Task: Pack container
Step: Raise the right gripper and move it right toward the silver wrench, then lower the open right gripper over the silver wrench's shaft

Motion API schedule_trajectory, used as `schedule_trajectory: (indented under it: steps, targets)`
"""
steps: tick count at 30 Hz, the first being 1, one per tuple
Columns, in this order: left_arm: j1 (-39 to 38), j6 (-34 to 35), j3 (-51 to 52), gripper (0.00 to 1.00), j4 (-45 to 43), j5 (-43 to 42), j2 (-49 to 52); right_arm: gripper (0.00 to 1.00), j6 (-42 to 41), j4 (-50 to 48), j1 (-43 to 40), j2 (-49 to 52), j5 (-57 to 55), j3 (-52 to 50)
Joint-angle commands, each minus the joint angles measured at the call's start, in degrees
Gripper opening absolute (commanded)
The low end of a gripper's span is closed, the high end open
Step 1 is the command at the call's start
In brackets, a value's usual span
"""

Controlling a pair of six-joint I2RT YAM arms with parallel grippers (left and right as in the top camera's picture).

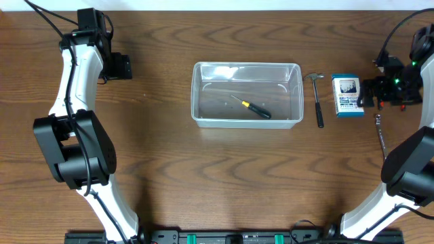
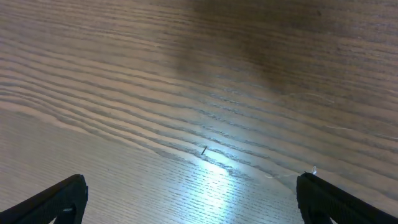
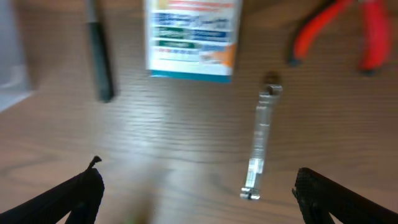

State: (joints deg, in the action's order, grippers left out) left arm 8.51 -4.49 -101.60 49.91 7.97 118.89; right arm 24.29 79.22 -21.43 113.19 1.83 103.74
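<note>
The container (image 1: 247, 93), a clear rectangular tub, sits mid-table with a black and yellow screwdriver (image 1: 252, 107) lying inside it. Its corner (image 3: 11, 56) shows at the left edge of the right wrist view. My left gripper (image 1: 122, 66) is far left of it, open over bare wood (image 2: 191, 185). My right gripper (image 1: 369, 93) hovers open at the right, beside the blue-and-white box (image 1: 346, 95). Nothing lies between its fingers (image 3: 198, 177); a slim metal wrench (image 3: 261, 143) lies just inside the right fingertip.
A small hammer (image 1: 317, 98) lies between the tub and the box, its dark handle (image 3: 99, 56) in the right wrist view. Red-handled pliers (image 3: 339, 31) lie beyond the wrench (image 1: 380, 132). The box (image 3: 193, 37) is ahead of the right fingers.
</note>
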Motion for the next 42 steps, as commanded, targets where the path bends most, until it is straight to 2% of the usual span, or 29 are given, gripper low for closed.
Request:
schedule_trajectory:
  steps: [1, 13, 20, 30, 42]
  targets:
    - [0.0, 0.1, 0.2, 0.98, 0.2, 0.9, 1.0, 0.99, 1.1, -0.6, -0.6, -0.6, -10.1, -0.3]
    - [0.0, 0.1, 0.2, 0.98, 0.2, 0.9, 1.0, 0.99, 3.2, -2.3, -4.3, -0.6, -2.3, -5.2]
    - [0.0, 0.1, 0.2, 0.98, 0.2, 0.9, 1.0, 0.99, 4.1, -8.6, -6.4, -0.6, -3.3, -12.0]
    - [0.0, 0.1, 0.2, 0.98, 0.2, 0.9, 1.0, 0.99, 7.6, -15.0, -8.5, -0.6, -3.3, -12.9]
    - [0.0, 0.1, 0.2, 0.98, 0.2, 0.9, 1.0, 0.99, 7.7, -18.6, -8.5, -0.6, -1.4, -17.2]
